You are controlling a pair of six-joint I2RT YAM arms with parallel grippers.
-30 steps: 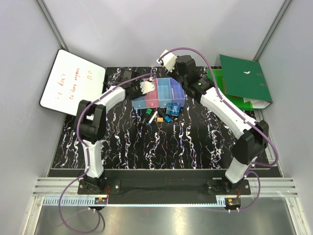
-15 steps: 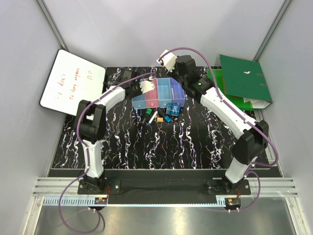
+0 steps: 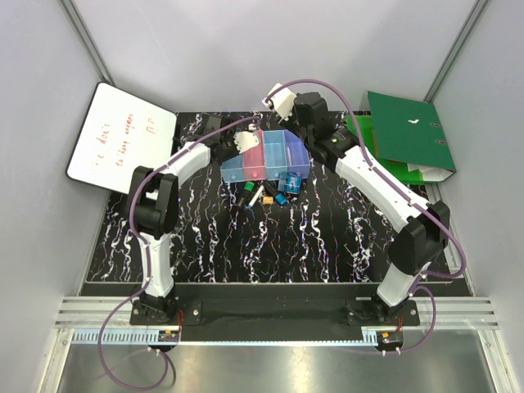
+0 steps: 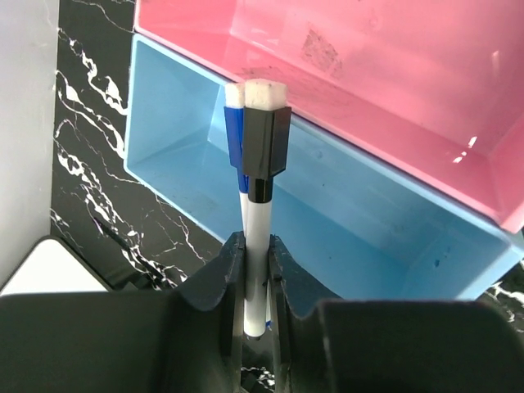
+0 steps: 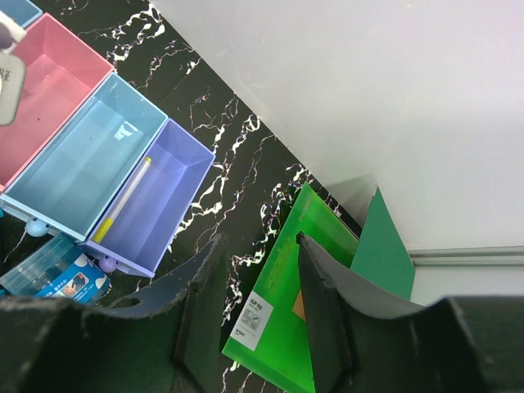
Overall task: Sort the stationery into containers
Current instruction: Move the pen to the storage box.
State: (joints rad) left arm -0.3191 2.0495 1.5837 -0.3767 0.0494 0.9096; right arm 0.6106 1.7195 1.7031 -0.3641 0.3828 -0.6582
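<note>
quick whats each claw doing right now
left claw: closed on a white marker with a blue cap
right claw: open, holding nothing

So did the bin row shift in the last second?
No. In the overhead view the bin row keeps the same gap to the green binder.

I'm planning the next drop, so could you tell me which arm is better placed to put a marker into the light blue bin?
Left. The left gripper is shut on a marker over the light blue bin; the right gripper hangs open and empty near the purple bin.
</note>
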